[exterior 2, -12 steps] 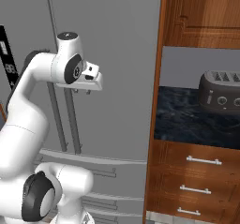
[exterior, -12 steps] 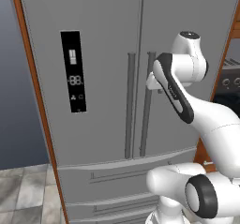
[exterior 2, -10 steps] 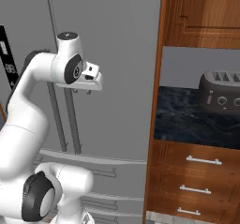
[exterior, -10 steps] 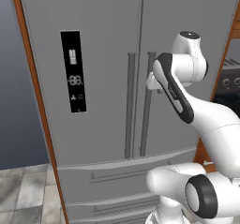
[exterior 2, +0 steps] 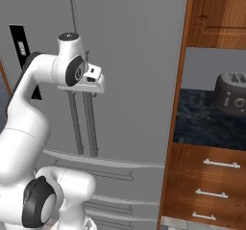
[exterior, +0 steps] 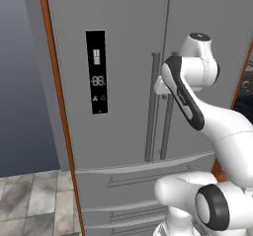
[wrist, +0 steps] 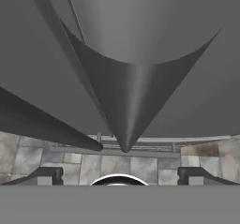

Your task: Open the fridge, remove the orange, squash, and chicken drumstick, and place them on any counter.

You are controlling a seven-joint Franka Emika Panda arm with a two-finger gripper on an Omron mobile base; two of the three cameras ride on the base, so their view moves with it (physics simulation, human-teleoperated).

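- The fridge (exterior: 123, 82) stands with both doors shut, so nothing of the task reads as done: opening it, taking out the orange, the squash and the chicken drumstick, and setting them on the tabletop (exterior 2: 202, 118) all lie ahead.
- The pincer (wrist: 119, 174) stands wide open and holds nothing; in the hand view the right door's bar handle (wrist: 129, 101) runs up between its fingertips (wrist: 47, 175), close to the camera.
- From the left base view the hand sits at the upper part of that handle (exterior: 167, 126), beside the left door's handle (exterior: 150, 106); whether a finger touches the bar cannot be told.
- The three foods are hidden behind the closed doors.
- The tabletop, black stone to the right of the fridge, carries a toaster (exterior 2: 231, 92) cut off by the picture's edge.
- The three drawers (exterior: 138, 178) below the doors are shut and partly blocked by the robot's own body.
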